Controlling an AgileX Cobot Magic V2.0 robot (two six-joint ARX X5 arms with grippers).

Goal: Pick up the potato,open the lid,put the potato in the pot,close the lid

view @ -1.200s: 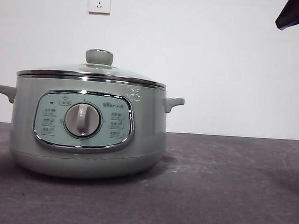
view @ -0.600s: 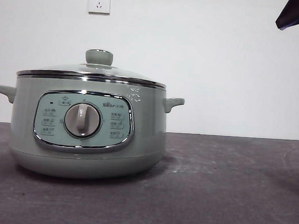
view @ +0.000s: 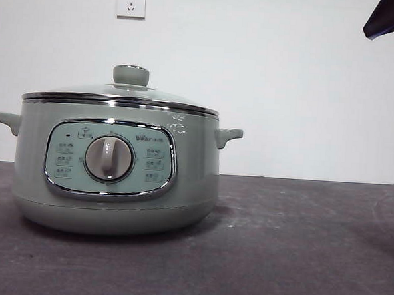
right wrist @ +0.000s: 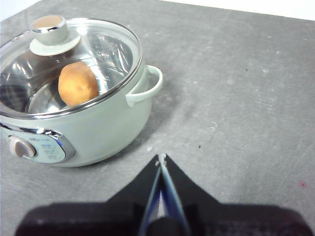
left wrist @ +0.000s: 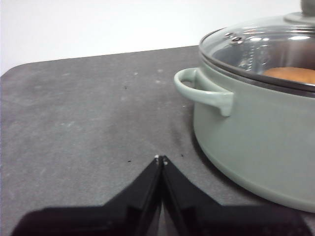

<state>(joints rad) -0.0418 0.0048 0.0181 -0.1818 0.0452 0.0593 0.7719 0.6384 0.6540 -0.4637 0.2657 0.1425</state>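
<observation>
potato [right wrist: 78, 83] in lidded pot [view: 115, 176] | both grippers closed, empty, apart from pot

place: we read this as a bare test bench in a lab, not a home kitchen
wall: plain white wall [view: 287, 93], two white power sockets [view: 131, 2]
surface: scuffed dark grey tabletop [view: 298, 247]
appliance: a lone pale sage-green round electric cooker [view: 116, 162]

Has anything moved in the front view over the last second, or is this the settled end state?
Nothing visibly changed. The lid stays seated on the pot, and the dark arm tip at the top corner has barely shifted. The wrist views show the potato inside, under the glass.
</observation>
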